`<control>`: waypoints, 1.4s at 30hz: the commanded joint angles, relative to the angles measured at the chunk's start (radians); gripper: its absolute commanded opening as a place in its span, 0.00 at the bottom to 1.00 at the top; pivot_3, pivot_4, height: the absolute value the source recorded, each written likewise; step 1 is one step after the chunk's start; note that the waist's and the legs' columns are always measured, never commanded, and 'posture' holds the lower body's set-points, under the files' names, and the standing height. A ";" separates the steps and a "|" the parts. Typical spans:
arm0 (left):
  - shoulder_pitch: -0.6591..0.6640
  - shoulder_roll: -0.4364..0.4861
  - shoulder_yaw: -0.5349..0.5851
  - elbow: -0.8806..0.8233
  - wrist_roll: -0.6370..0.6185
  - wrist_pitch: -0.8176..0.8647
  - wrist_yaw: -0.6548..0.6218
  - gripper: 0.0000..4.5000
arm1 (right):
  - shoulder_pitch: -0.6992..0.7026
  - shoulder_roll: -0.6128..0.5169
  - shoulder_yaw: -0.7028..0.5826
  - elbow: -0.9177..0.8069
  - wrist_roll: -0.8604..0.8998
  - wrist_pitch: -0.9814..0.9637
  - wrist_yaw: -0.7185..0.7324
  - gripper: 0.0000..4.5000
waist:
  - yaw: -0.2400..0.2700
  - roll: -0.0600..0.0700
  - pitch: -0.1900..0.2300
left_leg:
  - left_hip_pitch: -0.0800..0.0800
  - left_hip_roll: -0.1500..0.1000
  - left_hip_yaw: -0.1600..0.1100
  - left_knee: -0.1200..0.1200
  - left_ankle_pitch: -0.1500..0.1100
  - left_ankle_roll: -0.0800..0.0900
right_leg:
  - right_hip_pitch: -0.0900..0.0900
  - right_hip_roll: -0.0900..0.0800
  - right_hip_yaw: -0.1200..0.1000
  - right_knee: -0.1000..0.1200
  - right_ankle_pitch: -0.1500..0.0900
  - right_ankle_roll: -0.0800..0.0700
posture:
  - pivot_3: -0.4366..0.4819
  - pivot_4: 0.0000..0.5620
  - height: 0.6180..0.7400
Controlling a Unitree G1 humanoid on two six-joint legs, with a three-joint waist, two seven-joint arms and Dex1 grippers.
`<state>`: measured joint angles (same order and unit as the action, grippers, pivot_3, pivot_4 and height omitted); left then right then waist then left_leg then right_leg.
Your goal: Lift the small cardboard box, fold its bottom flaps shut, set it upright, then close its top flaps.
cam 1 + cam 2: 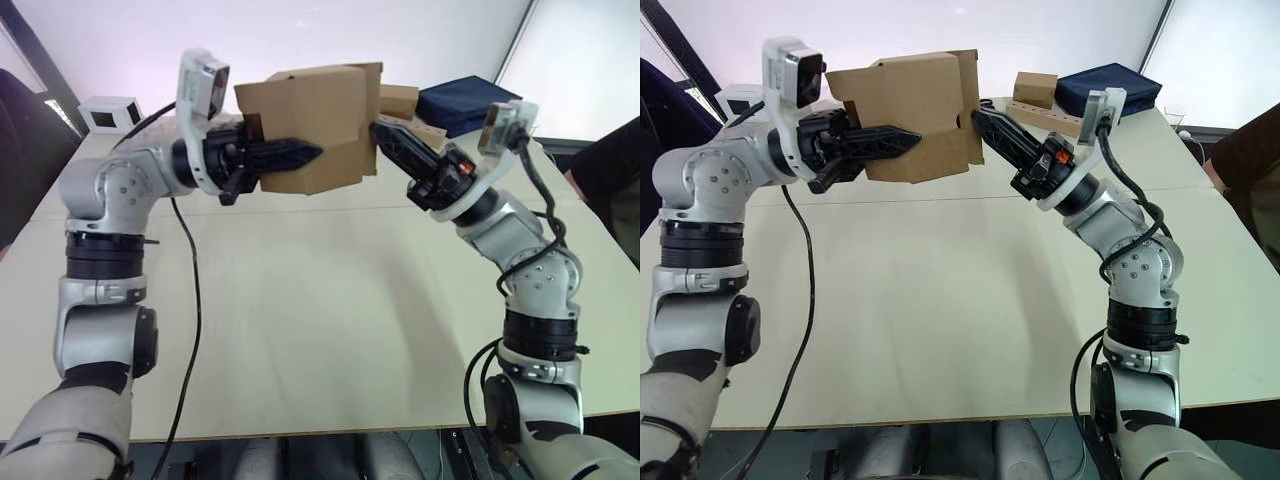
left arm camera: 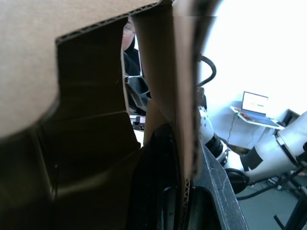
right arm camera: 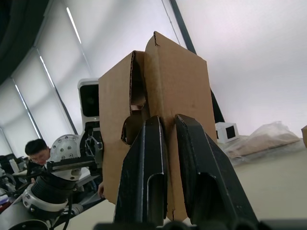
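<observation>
Black fingers of my left tool clamp a wall of the box, held high above the bench. My right tool, nearly closed, presses its side. Bottom-flap folding seems underway; next, push flaps flush.

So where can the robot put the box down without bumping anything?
The wide bare table between its two arms, under the lifted small cardboard box, is free. The far right corner is crowded: a small carton, a dark blue case.
</observation>
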<state>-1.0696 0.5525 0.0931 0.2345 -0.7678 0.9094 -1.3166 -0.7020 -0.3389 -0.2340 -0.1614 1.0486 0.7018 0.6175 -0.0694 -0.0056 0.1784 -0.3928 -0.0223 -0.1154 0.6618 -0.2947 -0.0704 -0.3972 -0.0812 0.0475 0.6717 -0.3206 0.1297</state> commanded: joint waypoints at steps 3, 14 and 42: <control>-0.029 0.002 0.020 -0.037 -0.051 0.012 -0.027 0.00 | -0.004 0.000 -0.048 -0.030 0.154 0.066 0.002 0.10 | -0.001 0.000 0.000 | 0.000 0.000 0.000 0.000 0.000 0.000 | 0.000 0.000 0.000 0.000 0.000 0.000 | 0.48 0.27 1.00; -0.018 0.019 0.020 -0.078 -0.091 0.035 -0.040 0.00 | -0.007 -0.061 -0.057 0.015 0.157 0.093 0.045 0.10 | -0.001 0.000 0.000 | 0.000 0.000 0.000 0.000 0.000 0.000 | 0.000 0.000 0.000 0.000 0.000 0.000 | 0.48 0.27 1.00; -0.033 0.002 0.030 -0.056 -0.110 0.040 -0.016 0.00 | 0.013 -0.016 -0.035 -0.073 0.250 0.092 -0.040 0.10 | 0.000 0.000 0.000 | 0.000 0.000 0.000 0.000 0.000 0.000 | 0.000 0.000 0.000 0.000 0.000 0.000 | 0.48 0.27 1.00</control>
<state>-1.0704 0.5540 0.1069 0.1947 -0.8608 0.9646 -1.3251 -0.6859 -0.3601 -0.2769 -0.1959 1.2986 0.8033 0.5806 -0.0697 -0.0056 0.1784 -0.3928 -0.0221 -0.1155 0.6617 -0.2947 -0.0703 -0.3972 -0.0812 0.0476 0.6715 -0.3206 0.1297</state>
